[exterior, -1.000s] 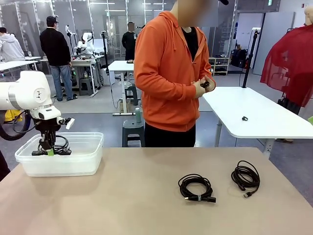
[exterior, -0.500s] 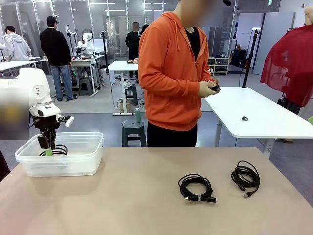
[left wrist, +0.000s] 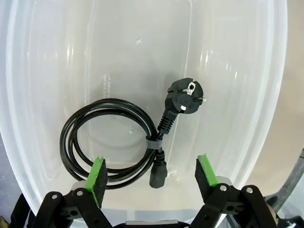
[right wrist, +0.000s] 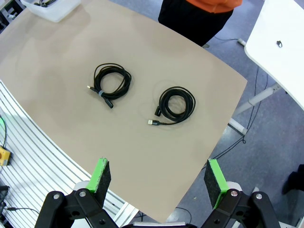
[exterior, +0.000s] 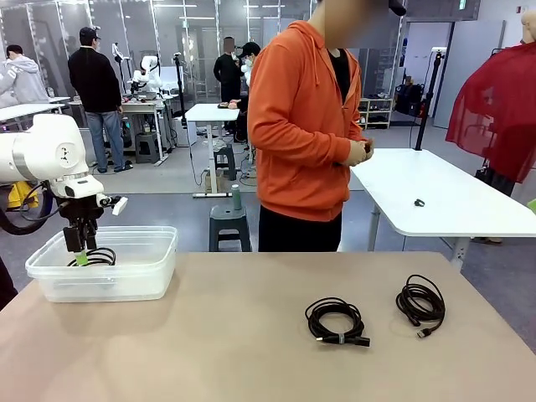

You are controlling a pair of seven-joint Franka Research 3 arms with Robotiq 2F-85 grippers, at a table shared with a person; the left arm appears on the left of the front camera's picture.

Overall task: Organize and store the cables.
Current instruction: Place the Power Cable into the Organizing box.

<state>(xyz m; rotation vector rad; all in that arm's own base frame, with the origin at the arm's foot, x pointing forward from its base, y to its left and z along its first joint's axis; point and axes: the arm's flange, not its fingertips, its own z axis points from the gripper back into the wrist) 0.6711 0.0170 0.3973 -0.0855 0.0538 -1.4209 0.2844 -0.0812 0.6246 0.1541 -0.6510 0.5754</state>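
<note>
Holding 1 coiled cable (left wrist: 153, 142): clear tub (exterior: 109, 285); left gripper (left wrist: 151, 165) spread above it; right gripper (right wrist: 157, 167) spread.

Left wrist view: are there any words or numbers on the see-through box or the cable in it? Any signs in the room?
No text here is clear enough to quote.
Faint moulded letters on the floor of the clear plastic box: too small to read.
A green sign high at the back of the room: too blurred to read.
On the cable in the box: no print I can make out.
</note>
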